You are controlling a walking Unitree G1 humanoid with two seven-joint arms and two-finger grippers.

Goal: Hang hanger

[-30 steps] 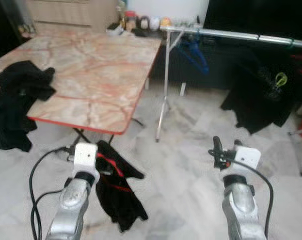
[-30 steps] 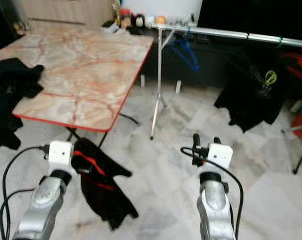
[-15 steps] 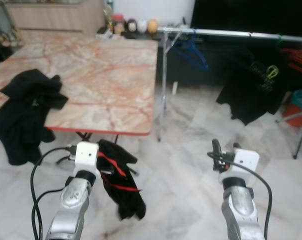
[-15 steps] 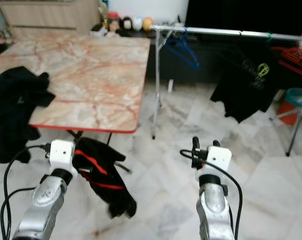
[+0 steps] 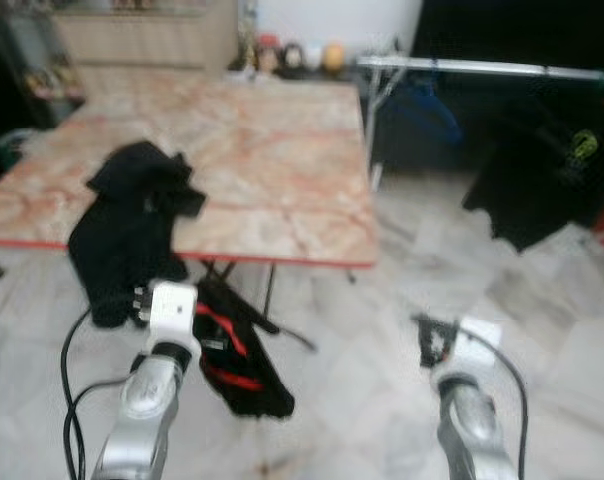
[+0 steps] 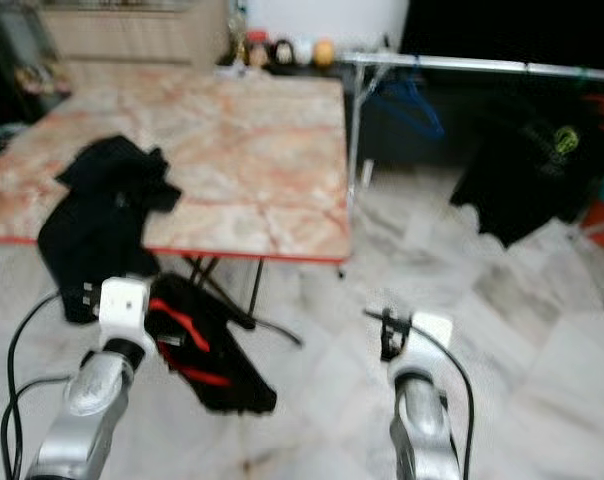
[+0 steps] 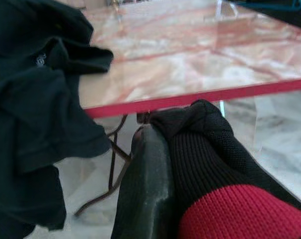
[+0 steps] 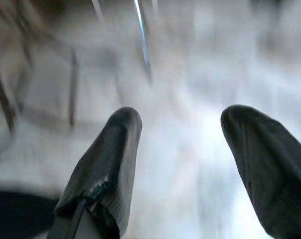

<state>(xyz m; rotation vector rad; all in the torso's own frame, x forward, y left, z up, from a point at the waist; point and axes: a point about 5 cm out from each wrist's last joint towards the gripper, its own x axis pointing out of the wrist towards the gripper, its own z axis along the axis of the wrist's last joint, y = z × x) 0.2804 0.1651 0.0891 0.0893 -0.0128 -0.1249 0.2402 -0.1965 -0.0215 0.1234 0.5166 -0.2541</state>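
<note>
Table [image 5: 282, 170]: red near edge, black shirt [image 5: 132, 215] draped over it.
Left gripper [image 7: 155, 164]: clamped on black-red garment [image 5: 237, 355].
Right gripper [image 8: 183, 164]: spread wide above bare floor [image 5: 552, 330].

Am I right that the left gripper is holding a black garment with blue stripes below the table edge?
Not quite: the black garment held by the left gripper has red stripes, not blue, as the left wrist view and left eye view show. It does hang below the table edge.

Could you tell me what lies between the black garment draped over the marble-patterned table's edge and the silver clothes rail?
In the left eye view, bare tabletop of the marble-patterned table separates the black garment from the silver clothes rail; nothing else sits on that stretch.
</note>
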